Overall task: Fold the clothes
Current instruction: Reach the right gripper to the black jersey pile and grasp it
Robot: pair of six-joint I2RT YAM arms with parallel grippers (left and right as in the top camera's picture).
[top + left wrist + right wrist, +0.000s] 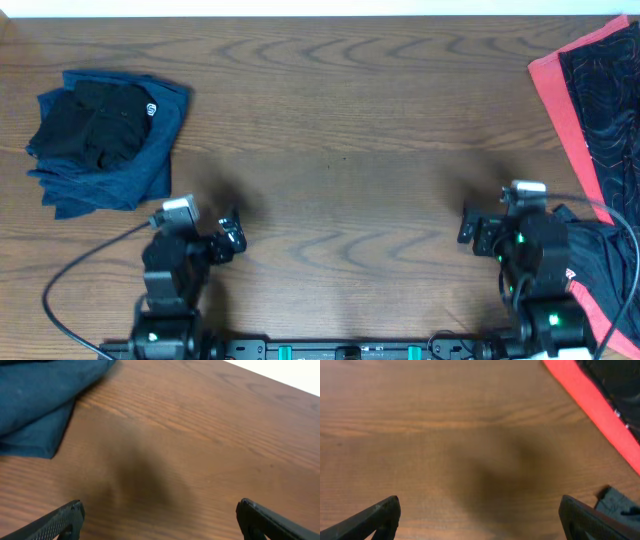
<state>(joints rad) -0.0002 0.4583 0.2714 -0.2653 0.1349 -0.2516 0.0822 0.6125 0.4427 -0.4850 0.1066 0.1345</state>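
Ahead and to the left of the left claw (230, 238), well apart from it: folded navy and black pile (105, 140). Left claw spread wide, empty, over bare table (340, 120). Right claw (472, 228) likewise wide open, holding nothing. To the right of the right claw: unfolded red-edged black shirt (600, 100), long axis running far-to-near along the table edge. Judged nearer arm for the next pick: right.

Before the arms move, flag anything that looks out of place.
The unfolded red and black clothes crowd the table's right edge; black fabric lies against the right arm, and a cable crosses it. The navy and black pile far left looks loosely stacked. Nothing spilled.
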